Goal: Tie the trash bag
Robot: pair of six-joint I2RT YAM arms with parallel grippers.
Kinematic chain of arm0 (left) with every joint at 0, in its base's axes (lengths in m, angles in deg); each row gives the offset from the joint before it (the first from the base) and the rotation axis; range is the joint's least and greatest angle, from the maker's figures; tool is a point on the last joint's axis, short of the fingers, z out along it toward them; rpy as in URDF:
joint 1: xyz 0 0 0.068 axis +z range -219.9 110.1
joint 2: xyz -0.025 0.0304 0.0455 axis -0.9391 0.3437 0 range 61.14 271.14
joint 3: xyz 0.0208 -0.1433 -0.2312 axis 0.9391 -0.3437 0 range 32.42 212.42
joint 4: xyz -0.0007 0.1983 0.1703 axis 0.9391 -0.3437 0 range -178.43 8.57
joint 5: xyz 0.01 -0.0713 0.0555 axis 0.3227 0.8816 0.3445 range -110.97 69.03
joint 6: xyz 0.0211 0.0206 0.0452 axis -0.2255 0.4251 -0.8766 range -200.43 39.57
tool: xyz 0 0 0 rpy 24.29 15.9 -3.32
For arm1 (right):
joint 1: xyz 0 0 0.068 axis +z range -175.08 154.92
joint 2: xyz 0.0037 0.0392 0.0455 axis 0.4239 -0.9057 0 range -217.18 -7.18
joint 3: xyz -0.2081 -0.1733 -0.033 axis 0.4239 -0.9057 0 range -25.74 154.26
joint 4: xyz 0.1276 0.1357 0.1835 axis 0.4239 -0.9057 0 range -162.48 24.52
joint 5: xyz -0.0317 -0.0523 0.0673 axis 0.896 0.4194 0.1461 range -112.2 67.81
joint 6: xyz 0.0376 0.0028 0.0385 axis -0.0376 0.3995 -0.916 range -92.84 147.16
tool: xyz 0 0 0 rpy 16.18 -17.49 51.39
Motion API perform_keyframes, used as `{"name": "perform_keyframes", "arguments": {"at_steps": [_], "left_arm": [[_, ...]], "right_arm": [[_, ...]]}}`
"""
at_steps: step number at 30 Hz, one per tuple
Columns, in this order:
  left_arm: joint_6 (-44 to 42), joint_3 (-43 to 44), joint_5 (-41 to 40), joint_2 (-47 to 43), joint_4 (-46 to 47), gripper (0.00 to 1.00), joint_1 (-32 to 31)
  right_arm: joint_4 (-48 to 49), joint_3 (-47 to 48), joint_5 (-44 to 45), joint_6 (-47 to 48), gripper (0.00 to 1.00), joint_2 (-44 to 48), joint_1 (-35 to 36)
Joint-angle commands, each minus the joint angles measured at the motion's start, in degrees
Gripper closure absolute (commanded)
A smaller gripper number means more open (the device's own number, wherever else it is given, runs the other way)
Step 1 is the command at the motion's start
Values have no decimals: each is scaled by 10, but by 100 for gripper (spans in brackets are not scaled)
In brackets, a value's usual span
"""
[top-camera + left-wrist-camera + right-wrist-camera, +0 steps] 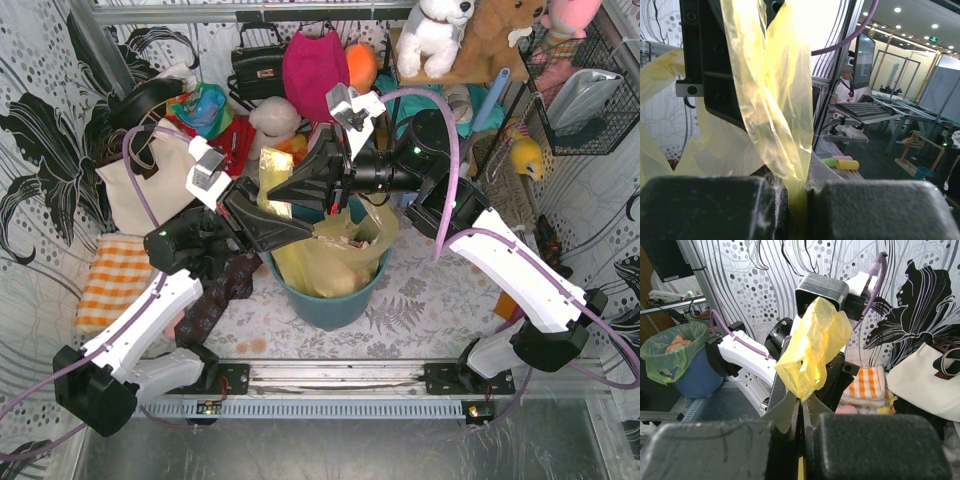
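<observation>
The yellow-green trash bag [335, 262] sits in a round teal-blue bin [330, 305] at the table's middle, with crumpled paper showing in its mouth. My left gripper [310, 232] is over the bag's left rim, shut on a stretched strip of the bag [775, 100] that runs up from between its pads. My right gripper [274, 192] reaches leftward above the left one, shut on a bunched flap of the bag [812, 347]. The two grippers cross close together just above the bin.
A cream tote bag [150, 185] and an orange checked cloth [115, 280] lie at the left. Handbags and soft toys crowd the back wall [320, 60]. A wire basket [590, 90] hangs at the right. A second lined bin [675, 360] shows far left in the right wrist view.
</observation>
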Motion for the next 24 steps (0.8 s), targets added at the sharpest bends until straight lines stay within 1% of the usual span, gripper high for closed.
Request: {"name": "perform_keyframes", "arguments": {"at_steps": [1,7,13,16,21,24], "left_arm": [[29,-9,12,9,55,84,-11],[26,-44,12,12,52,80,-15],[19,-76,9,-1,41,80,-16],[-5,-83,6,-15,6,84,-16],[-35,-84,-6,-33,-39,100,-16],[-51,-73,-8,-38,-69,100,-16]], "right_arm": [[23,-5,21,10,100,18,1],[20,-17,36,18,100,29,1],[26,-35,45,18,100,40,1],[28,-39,46,17,100,42,1],[29,-39,46,13,100,42,1],[19,-37,57,15,99,50,1]]}}
